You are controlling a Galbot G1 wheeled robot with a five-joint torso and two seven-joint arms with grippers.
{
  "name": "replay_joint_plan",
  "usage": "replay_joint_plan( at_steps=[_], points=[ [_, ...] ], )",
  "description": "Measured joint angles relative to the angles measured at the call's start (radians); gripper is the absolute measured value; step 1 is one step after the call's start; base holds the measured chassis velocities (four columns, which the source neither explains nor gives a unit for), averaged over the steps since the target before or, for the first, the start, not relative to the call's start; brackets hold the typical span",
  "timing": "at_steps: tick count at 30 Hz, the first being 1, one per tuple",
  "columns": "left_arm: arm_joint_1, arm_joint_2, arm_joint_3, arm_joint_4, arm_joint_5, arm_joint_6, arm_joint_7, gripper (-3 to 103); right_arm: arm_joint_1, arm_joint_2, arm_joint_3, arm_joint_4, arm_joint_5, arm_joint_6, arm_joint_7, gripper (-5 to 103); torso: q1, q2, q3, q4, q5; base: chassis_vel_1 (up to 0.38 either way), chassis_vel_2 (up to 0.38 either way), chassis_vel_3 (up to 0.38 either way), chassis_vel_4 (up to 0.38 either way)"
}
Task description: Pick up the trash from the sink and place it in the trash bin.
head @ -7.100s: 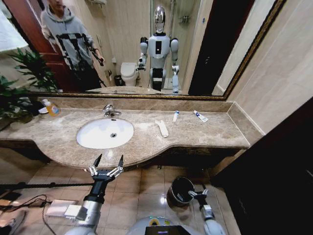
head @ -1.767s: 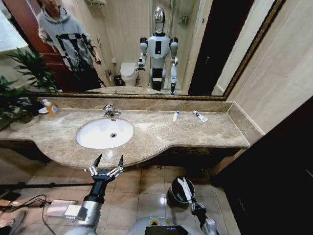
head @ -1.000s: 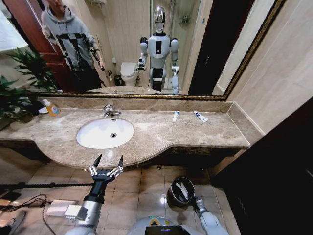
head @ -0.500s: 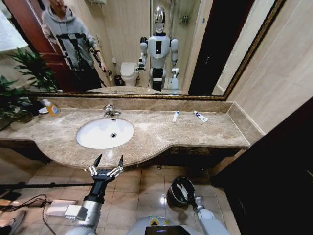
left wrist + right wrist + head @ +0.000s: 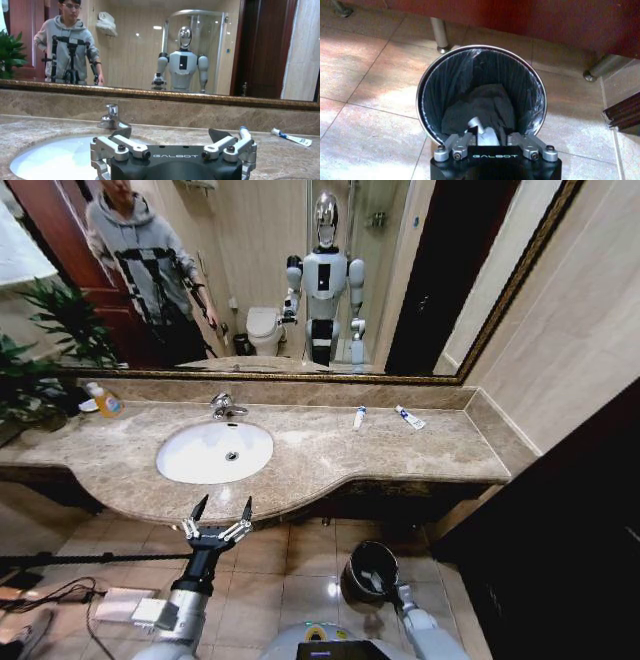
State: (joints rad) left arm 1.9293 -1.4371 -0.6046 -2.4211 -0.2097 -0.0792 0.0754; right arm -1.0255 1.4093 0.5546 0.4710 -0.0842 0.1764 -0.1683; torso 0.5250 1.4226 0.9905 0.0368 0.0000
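Releasing cleanly matters now: the right gripper, its jaws opening to release the long white wrapper, sits just inside the near rim of the trash bin on the floor right of the sink, so opening straight down should drop it, while the left gripper waits spread open near the counter edge.

You cannot see the right gripper's fingertips: they dip below the trash bin's rim, with the white wrapper partly covered between them. Print on the two tubes on the countertop is too small for you to read.
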Motion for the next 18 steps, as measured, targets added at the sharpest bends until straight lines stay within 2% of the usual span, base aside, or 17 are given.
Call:
replay_joint_plan(
  at_steps=[2,3,4,5,7,8,9,10,13,14,17,18],
  points=[
    [0.000,0.000,0.000,0.000,0.000,0.000,0.000,100,-0.003,0.000,0.000,0.005,0.000,0.000,0.000,27,0.000,0.000,0.000,0.0000,0.0000,0.000,0.000,0.000,0.000],
    [0.000,0.000,0.000,0.000,0.000,0.000,0.000,100,-0.005,0.000,0.000,0.009,0.000,0.000,0.000,37,0.000,0.000,0.000,0.0000,0.0000,0.000,0.000,0.000,0.000],
    [0.000,0.000,0.000,0.000,0.000,0.000,0.000,100,-0.007,0.000,0.000,0.012,0.000,0.000,0.000,44,0.000,0.000,0.000,0.0000,0.0000,0.000,0.000,0.000,0.000],
    [0.000,0.000,0.000,0.000,0.000,0.000,0.000,100,-0.009,0.001,0.000,0.016,-0.001,0.000,0.000,49,0.000,0.000,0.000,0.0000,0.0000,0.000,0.000,0.000,0.000],
    [0.000,0.000,0.000,0.000,0.000,0.000,0.000,100,-0.011,0.001,0.000,0.018,-0.001,0.000,0.001,49,0.000,0.000,0.000,0.0000,0.0000,0.000,0.000,0.000,0.000],
    [0.000,0.000,0.000,0.000,0.000,0.000,0.000,100,-0.013,0.001,0.000,0.021,-0.001,0.000,0.001,60,0.000,0.000,0.000,0.0000,0.0000,0.000,0.000,0.000,0.000],
    [0.000,0.000,0.000,0.000,0.000,0.000,0.000,100,-0.016,0.001,0.001,0.027,-0.001,0.001,0.003,60,0.000,0.000,0.000,0.0000,0.0000,0.000,0.000,0.000,0.000],
    [0.000,0.000,0.000,0.000,0.000,0.000,0.000,100,-0.018,0.001,0.001,0.029,-0.002,0.002,0.004,71,0.000,0.000,0.000,0.0000,0.0000,0.000,0.000,0.000,0.000],
    [0.000,0.000,0.000,0.000,0.000,0.000,0.000,100,-0.024,0.000,0.001,0.036,-0.006,0.005,0.008,71,0.000,0.000,0.000,0.0000,0.0000,0.000,0.000,0.000,0.000],
    [0.000,0.000,0.000,0.000,0.000,0.000,0.000,100,-0.027,0.000,0.002,0.039,-0.006,0.005,0.008,82,0.000,0.000,0.000,0.0000,0.0000,0.000,0.000,0.000,0.000],
    [0.000,0.000,0.000,0.000,0.000,0.000,0.000,100,-0.036,0.000,0.003,0.052,-0.006,0.006,0.010,82,0.000,0.000,0.000,0.0000,0.0000,0.000,0.000,0.000,0.000],
    [0.000,0.000,0.000,0.000,0.000,0.000,0.000,100,-0.048,-0.001,0.003,0.072,-0.007,0.006,0.016,92,0.000,0.000,0.000,0.0000,0.0001,0.000,0.000,0.000,0.000]
  ],
)
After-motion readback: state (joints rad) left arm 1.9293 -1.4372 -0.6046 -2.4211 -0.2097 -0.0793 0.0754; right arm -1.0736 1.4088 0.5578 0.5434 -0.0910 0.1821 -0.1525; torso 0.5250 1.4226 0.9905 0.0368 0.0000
